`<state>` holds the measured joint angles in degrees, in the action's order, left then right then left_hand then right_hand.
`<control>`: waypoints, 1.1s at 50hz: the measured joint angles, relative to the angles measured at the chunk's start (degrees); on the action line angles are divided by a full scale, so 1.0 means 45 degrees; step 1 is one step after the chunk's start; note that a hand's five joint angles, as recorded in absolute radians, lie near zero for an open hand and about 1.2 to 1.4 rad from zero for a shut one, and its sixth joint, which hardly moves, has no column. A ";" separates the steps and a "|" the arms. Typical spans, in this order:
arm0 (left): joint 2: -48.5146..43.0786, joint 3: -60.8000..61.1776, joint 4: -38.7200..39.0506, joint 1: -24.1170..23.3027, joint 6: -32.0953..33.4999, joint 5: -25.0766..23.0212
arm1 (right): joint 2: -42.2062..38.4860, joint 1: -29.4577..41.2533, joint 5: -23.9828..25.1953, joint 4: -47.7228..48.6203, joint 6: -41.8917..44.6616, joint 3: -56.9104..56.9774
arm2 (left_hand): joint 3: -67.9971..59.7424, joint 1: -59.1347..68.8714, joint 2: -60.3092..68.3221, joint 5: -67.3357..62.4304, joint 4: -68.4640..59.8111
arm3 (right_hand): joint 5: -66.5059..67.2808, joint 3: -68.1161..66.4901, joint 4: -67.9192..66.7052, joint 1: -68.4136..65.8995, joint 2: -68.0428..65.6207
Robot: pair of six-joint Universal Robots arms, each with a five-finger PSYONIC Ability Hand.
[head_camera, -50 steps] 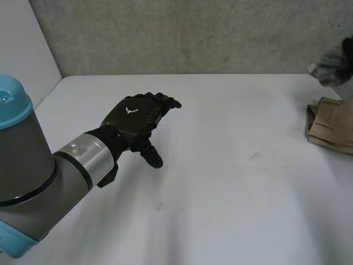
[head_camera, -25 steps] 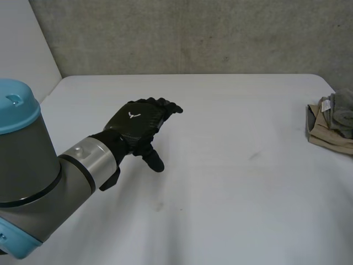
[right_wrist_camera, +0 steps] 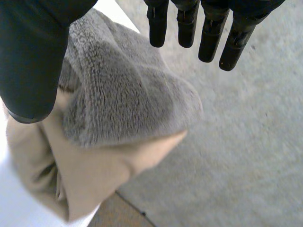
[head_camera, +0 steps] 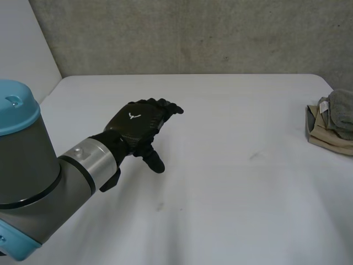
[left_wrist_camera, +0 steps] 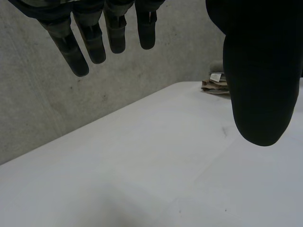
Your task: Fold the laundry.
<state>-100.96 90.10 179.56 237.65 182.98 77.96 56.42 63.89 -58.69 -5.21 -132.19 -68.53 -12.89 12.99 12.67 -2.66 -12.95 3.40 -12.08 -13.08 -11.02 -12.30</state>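
Observation:
A folded beige cloth lies at the table's right edge, and a grey fuzzy cloth rests on top of it. In the right wrist view my right hand hangs open just above the grey fuzzy cloth, thumb to one side and straight fingers to the other, gripping nothing. The beige cloth shows under the grey one and juts over the table's edge. My left hand hovers open over the left middle of the white table, far from the pile. Its straight fingers hold nothing.
A concrete wall stands behind the table's far edge. Grey floor lies beyond the right edge, next to the pile. The pile shows small beyond the left hand's thumb.
The grey cloth, held up at the right a second ago, has come down onto the beige pile, and the right hand has opened. The left hand has barely moved.

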 measured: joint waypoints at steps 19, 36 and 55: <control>0.0427 0.0091 -0.0002 0.0103 0.0002 -0.0001 | 0.0562 0.1010 -0.6419 0.0400 0.1178 0.3205 | 0.0000 0.0000 0.0000 -0.0001 0.0000 | -0.0002 0.0001 0.0001 0.0000 0.0000; 0.1408 -0.0029 0.0030 0.1575 -0.0018 0.0781 | 0.3422 0.8084 -0.6235 0.1622 -0.5873 0.0811 | 0.0000 0.0000 -0.0042 0.0040 0.0109 | -0.0040 0.0004 0.0001 0.0000 0.0001; 0.1411 0.0083 0.0031 0.2437 -0.0004 0.2214 | 0.3841 1.2604 -0.7795 0.3626 -0.6848 -0.4189 | 0.0000 0.0000 -0.0053 0.0039 0.0121 | -0.0043 0.0040 0.0004 0.0001 0.0000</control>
<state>-94.61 90.48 179.70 248.62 182.96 87.92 73.71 120.61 -93.77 11.11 -163.01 -87.39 -12.89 12.99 12.43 -2.48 -12.41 3.20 -11.90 -13.06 -11.01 -12.30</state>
